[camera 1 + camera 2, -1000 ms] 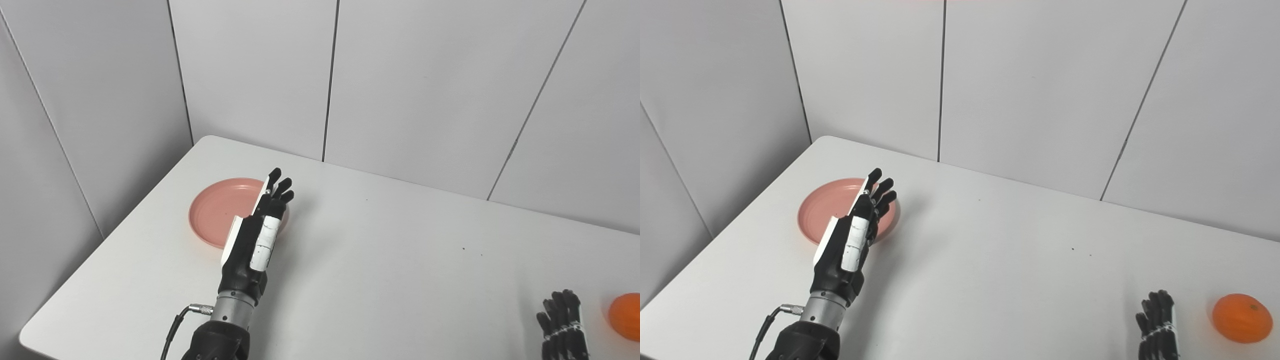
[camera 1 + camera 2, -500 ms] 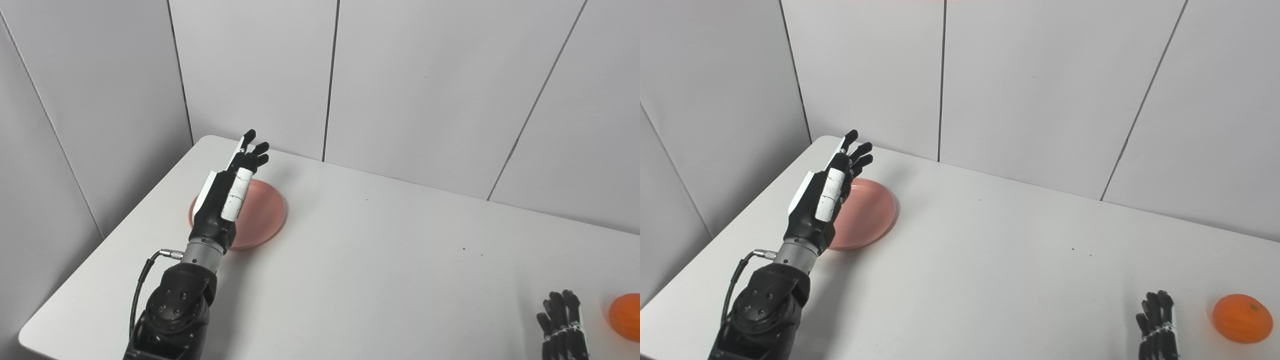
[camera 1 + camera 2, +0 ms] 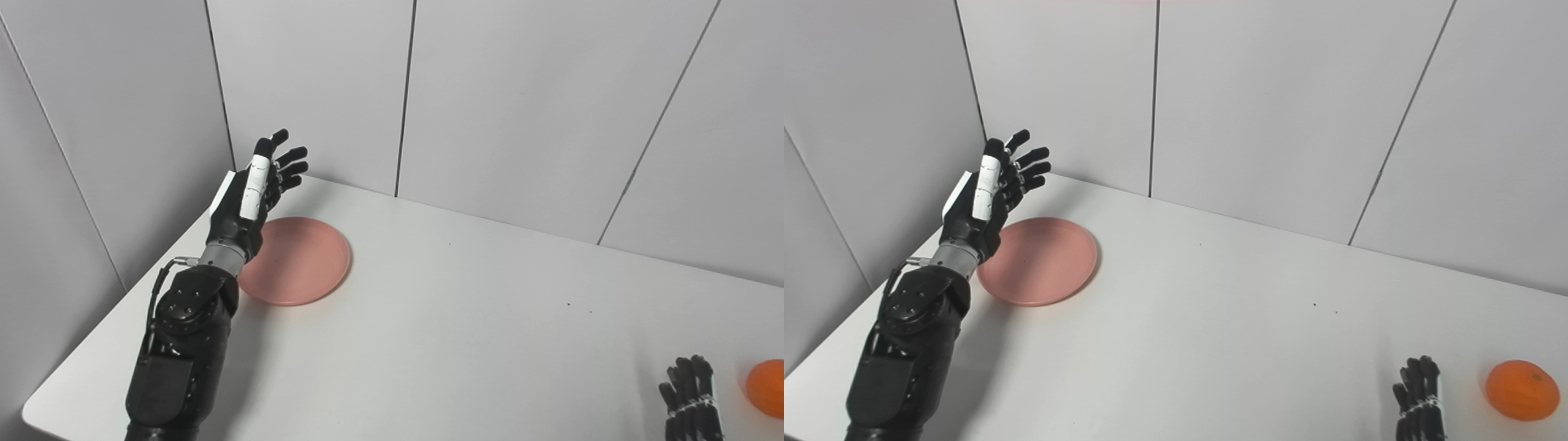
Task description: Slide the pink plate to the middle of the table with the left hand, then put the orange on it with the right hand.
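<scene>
Pink plate (image 3: pixel 297 260): unmoved near table's (image 3: pixel 465 318) far-left corner. Left hand (image 3: pixel 251 193): fingers spread, empty, swung from plate's right side to its left edge, poised to push. Right hand (image 3: pixel 1418 398): fingers apart, beside orange (image 3: pixel 1521 389)

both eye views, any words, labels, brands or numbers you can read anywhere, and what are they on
None can be read in either view.
pink plate: plain, no print.
orange: no sticker or mark.
left hand: white panels, blank as far as can be seen.
right hand: black, no lettering visible.
table and wall panels: bare, only a few small dark specks on the table.
</scene>
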Tool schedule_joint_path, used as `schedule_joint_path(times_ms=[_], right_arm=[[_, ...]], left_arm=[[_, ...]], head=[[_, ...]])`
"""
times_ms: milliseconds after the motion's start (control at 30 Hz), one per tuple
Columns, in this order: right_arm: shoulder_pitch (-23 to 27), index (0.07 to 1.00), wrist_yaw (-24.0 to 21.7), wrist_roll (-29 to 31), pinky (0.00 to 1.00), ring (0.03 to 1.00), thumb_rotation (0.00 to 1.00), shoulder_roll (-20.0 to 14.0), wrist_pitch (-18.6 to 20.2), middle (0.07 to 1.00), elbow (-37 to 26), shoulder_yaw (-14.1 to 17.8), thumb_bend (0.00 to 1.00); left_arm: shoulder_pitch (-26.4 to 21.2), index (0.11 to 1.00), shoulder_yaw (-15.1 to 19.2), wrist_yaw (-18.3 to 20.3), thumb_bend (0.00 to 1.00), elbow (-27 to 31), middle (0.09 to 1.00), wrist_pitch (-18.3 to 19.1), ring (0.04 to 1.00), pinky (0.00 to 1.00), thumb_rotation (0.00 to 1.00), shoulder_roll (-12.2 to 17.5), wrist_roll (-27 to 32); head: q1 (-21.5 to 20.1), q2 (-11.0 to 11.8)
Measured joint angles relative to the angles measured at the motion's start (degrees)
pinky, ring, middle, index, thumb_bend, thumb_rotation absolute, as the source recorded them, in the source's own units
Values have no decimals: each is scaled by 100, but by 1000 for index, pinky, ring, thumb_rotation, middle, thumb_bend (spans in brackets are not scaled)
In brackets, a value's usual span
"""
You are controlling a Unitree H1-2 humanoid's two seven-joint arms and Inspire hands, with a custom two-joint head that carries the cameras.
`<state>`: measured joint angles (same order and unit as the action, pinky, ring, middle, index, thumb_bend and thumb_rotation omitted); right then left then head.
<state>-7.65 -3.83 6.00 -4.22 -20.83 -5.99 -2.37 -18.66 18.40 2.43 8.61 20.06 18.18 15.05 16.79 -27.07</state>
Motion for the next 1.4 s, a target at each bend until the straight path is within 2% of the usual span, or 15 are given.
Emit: schedule_joint_path(times_ms=[267,333,433,700,767,933,1067,1400], right_arm=[[-2,994,1,7,1000,992,1000,-3,-31,976,4,0,957],[-3,988,1,8,1000,987,1000,-3,-32,972,4,0,946],[-3,991,1,18,1000,987,1000,-2,-36,973,4,0,954],[-4,995,-1,50,1000,995,1000,-9,-39,977,5,1,959],[-4,998,-1,50,1000,997,1000,-11,-41,979,6,1,955],[-7,995,-2,52,1000,998,1000,-22,-41,979,10,1,934],[-6,987,-4,98,1000,996,1000,-22,-42,971,11,0,934],[-9,988,-2,163,1000,990,1000,-34,-43,971,14,4,916]], left_arm=[[-233,846,226,404,1000,-1047,811,-299,800,796,1000,378,371],[-268,859,226,525,1000,-1253,806,-364,804,821,1000,448,394],[-343,897,241,651,1000,-1624,851,-471,828,869,1000,569,428],[-449,927,447,853,1000,-2491,852,-779,846,906,1000,890,443],[-454,945,488,901,1000,-2677,878,-815,867,932,1000,944,464],[-453,949,535,1071,1000,-2994,892,-862,884,946,1000,985,640],[-472,949,537,1220,1000,-3369,889,-1058,885,953,1000,1020,645],[-649,925,656,1265,1000,-4302,874,-1305,868,955,1000,1062,644]], head=[[-26,-9],[-26,-9],[-26,-35],[0,-9],[0,-9],[17,-18],[18,-18],[0,-44]])
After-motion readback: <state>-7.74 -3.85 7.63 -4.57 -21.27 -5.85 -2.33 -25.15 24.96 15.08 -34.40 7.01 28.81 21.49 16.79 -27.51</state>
